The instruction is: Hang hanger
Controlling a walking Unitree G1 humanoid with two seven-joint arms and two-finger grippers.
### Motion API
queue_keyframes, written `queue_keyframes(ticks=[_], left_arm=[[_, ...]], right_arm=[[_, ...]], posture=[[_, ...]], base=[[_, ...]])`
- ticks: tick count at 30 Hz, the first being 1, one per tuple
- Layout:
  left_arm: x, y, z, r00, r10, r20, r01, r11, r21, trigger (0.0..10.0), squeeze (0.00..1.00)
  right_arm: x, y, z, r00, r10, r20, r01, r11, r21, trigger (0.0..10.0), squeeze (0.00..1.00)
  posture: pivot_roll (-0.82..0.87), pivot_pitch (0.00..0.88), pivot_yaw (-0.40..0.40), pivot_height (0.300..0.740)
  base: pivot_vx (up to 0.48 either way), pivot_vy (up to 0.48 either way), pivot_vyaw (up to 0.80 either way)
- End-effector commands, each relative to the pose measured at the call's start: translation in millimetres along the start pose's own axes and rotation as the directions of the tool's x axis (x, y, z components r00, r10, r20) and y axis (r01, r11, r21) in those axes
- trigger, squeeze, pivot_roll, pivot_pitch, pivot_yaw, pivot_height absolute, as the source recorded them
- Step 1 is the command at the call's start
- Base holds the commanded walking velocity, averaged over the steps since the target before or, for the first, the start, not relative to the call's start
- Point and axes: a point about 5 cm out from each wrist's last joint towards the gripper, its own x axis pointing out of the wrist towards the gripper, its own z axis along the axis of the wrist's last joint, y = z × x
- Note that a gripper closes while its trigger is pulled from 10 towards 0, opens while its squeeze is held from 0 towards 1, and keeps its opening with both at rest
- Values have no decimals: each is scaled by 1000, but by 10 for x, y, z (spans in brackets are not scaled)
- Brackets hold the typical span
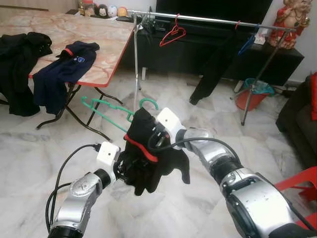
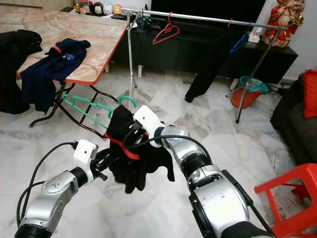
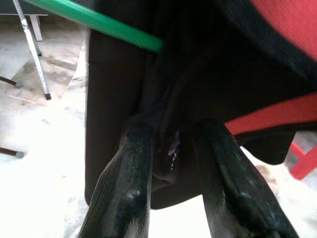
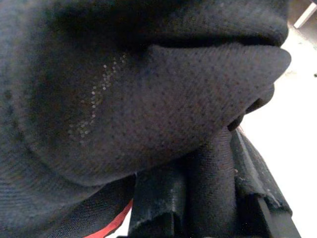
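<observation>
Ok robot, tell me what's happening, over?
Both end effectors on black shirt, left from below, right from above. Green hanger inside shirt. Clothes rail ahead, not reached.

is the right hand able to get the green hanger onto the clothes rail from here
Probably not yet. The right hand is bundled in the black garment on the green hanger, and the rail stands well ahead across open floor.

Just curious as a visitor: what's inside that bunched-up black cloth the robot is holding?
A green hanger sticks out of the black garment, hook above. The rest is covered, as are the right gripper fingertips.
</observation>
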Motion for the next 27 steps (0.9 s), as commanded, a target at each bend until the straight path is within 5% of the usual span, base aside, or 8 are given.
queue_keyframes(ticks=[1, 9, 18, 27], left_arm=[[47, -14, 3, 1000, 19, -15, -19, 999, 31, 10000, 0], [71, 160, 25, 977, 213, 9, -213, 975, 62, 10000, 0], [-143, 254, -39, 971, 237, -2, -237, 970, 59, 10000, 0], [25, 123, -35, 984, 176, -2, -176, 983, 43, 10000, 0]], right_arm=[[-16, -58, 108, 999, -14, 32, 13, 1000, 11, 10000, 0], [-24, -60, 88, 1000, -9, 25, 8, 1000, 8, 10000, 0], [-63, -108, 32, 1000, -27, -1, 27, 1000, 1, 10000, 0], [-29, -53, 54, 1000, 8, 7, -8, 1000, 3, 10000, 0]], posture=[[210, 0, -139, 740], [206, 0, -139, 740], [213, 0, -141, 740], [207, 0, -145, 740]], base=[[0, 0, 0], [0, 0, 0], [0, 0, 0], [0, 0, 0]])
